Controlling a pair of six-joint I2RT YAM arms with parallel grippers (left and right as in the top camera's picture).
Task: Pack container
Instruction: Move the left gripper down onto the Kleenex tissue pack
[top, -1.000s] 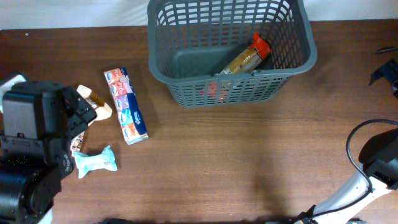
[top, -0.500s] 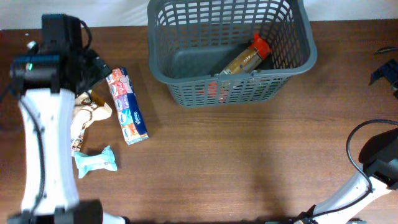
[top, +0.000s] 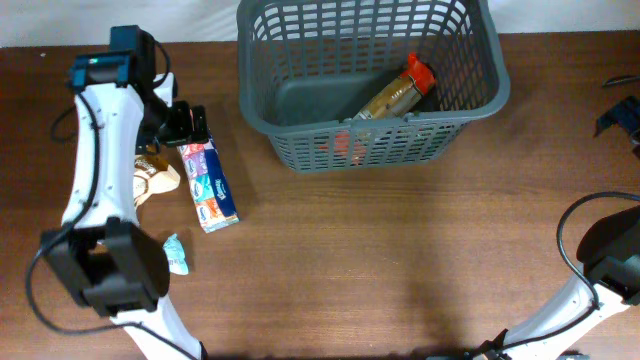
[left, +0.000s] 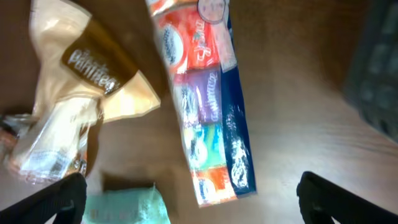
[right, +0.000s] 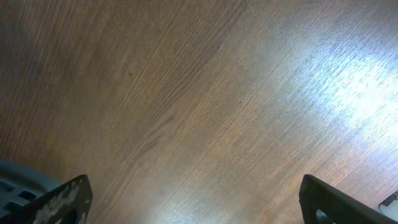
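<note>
The container, a dark grey slotted basket (top: 450, 116), stands at the table's far middle. Inside it lies a brown pouch with a red cap (top: 395, 92), and something orange-red (top: 345, 145) shows through the front wall. My left gripper (top: 188, 122) hovers open over the far end of a multicoloured tissue pack (top: 208, 185), left of the basket. In the left wrist view the open gripper (left: 193, 199) frames that pack (left: 205, 106), with nothing between the fingers. My right gripper (right: 196, 199) is open over bare wood and shows dark at the overhead view's right edge (top: 622, 112).
A beige snack packet (top: 155, 178) lies left of the tissue pack, and a mint-green packet (top: 177, 255) lies nearer the front, half under my left arm. Both show in the left wrist view: beige packet (left: 81, 68), mint packet (left: 124, 205). The basket wall (left: 379, 81) is at that view's right edge.
My left arm has come down from high at the left and reached out over the far end of the tissue pack. The right arm and the objects have not moved.
</note>
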